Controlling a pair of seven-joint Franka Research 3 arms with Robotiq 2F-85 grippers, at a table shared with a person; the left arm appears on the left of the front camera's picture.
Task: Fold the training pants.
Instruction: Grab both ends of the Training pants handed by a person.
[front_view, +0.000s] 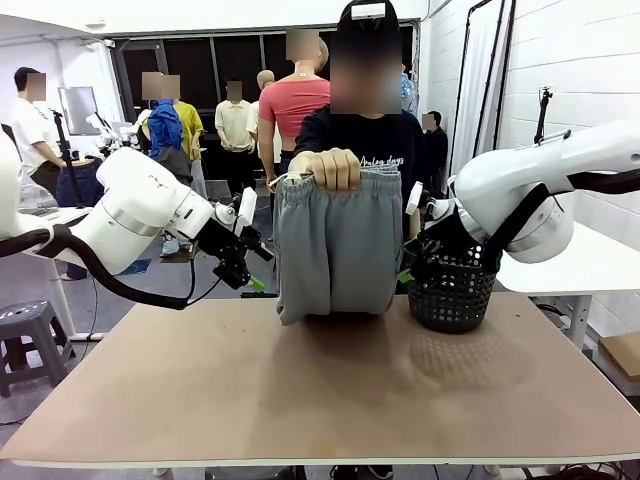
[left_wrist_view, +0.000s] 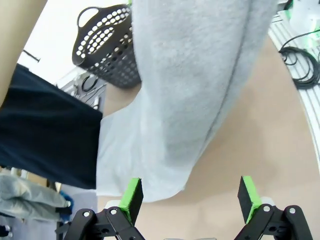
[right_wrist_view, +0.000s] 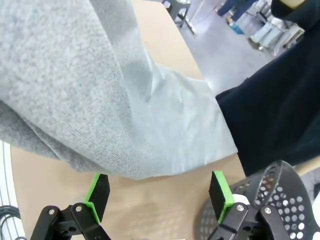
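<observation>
A: Pants first, where are they?
B: The training pants hang in the middle at the far edge of the table. The person's hand bunches the ribbed waistband at the top, and the grey legs drop straight down side by side.
A: Bottom end on the table?
B: No, it hangs in the air above the tabletop (in the left wrist view a paler flap of the cloth hangs clear of the board).
A: Left claw?
B: The left gripper sits just left of the pants, above the table. Its green pads are spread wide with nothing between them, and the cloth edge is close in front of it but not touching.
A: Right one?
B: The right gripper is also spread wide and empty. It sits between the right side of the pants and the black basket, with the grey fabric hanging just ahead of its fingers.
A: Basket position?
B: It stands on the table right of the pants, and its mesh rim is right beside one right pad in the wrist view.
A: Anything else?
B: The person's dark top shows behind the pants.
</observation>
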